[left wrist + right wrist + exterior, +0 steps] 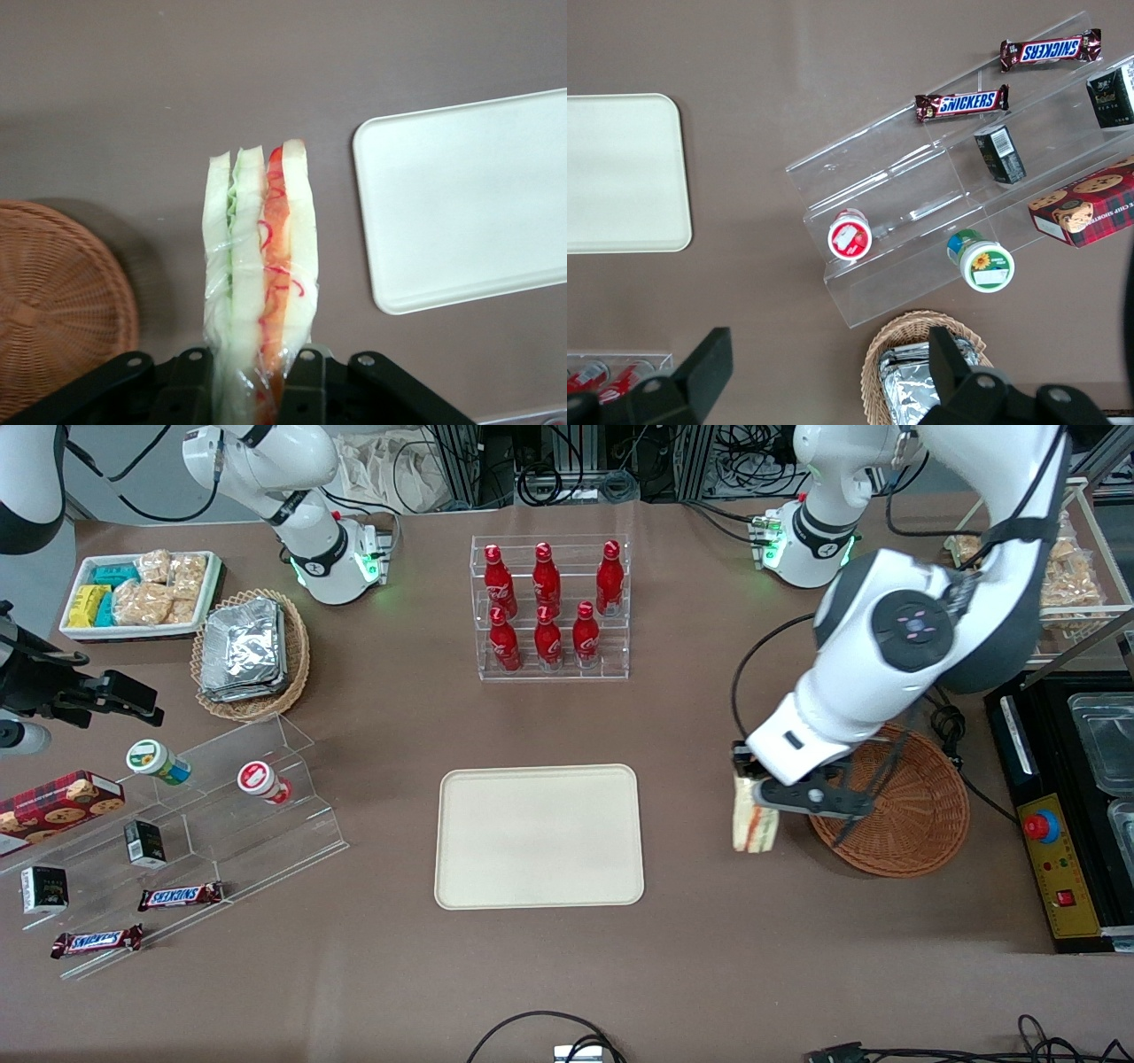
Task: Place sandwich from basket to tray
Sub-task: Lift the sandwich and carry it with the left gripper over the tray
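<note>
Fingers [306,381]: clamping the sandwich [261,283] by its broad faces, hanging it edge-down. Gripper [753,788]: hovering over bare tabletop [691,717] between basket [921,824] and tray [539,837], presumably carrying it trayward.

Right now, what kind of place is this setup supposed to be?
Probably a lab mock-up of a snack shop: a rack of red bottles, Snickers bars on clear acrylic steps, cables along the table edge. The gripper holds the sandwich between basket and tray.
</note>
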